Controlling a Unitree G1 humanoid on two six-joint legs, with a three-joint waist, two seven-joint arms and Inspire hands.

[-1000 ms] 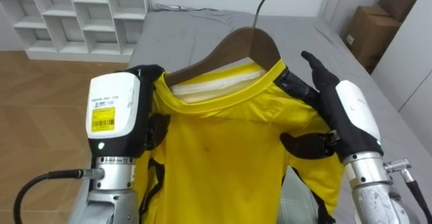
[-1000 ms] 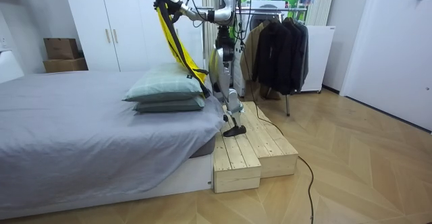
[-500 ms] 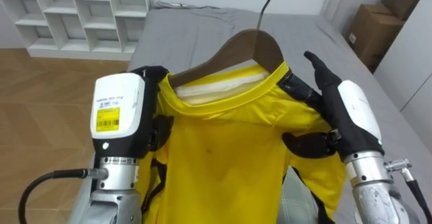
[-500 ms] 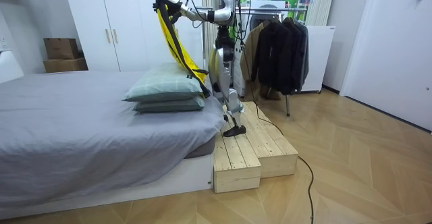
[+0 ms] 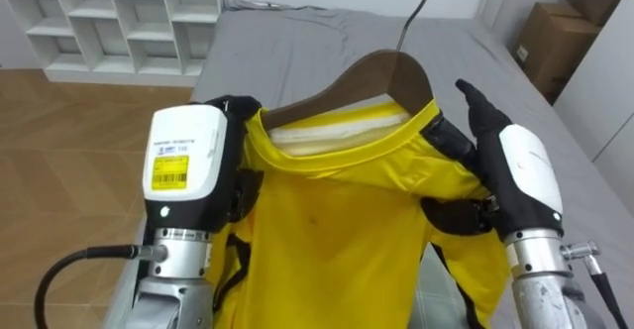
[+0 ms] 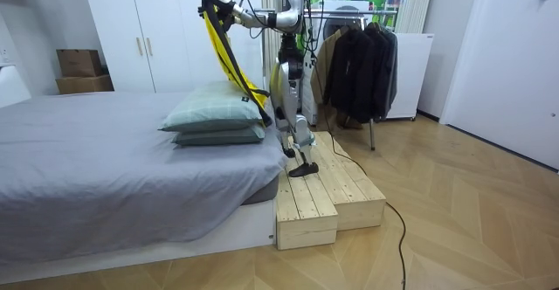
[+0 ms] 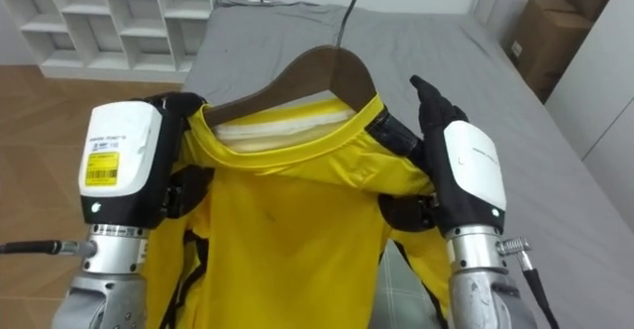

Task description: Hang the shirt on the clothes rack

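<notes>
A yellow shirt (image 5: 337, 220) hangs on a brown wooden hanger (image 5: 376, 76) with a metal hook, held up in front of me over the grey bed (image 5: 297, 42). My left hand (image 5: 188, 165) grips the shirt's left shoulder, dark fingers curled over the cloth and the hanger's end. My right hand (image 5: 520, 175) rests open against the right shoulder, its thumb not pinching the cloth, while one finger points up. In the room view I stand on a wooden step (image 6: 327, 194) beside the bed, arms raised, with the shirt (image 6: 223, 50) dangling over the pillows (image 6: 214, 115).
A clothes rack with dark jackets (image 6: 362, 63) stands behind me. White cube shelves (image 5: 119, 12) are at the far left beyond the bed, and a cardboard box (image 5: 555, 37) at the far right. White wardrobes (image 6: 148, 37) line the wall.
The shirt, hanger and both hands have drifted a little to the right in the eye view. My left hand keeps its hold; the right stays open.
</notes>
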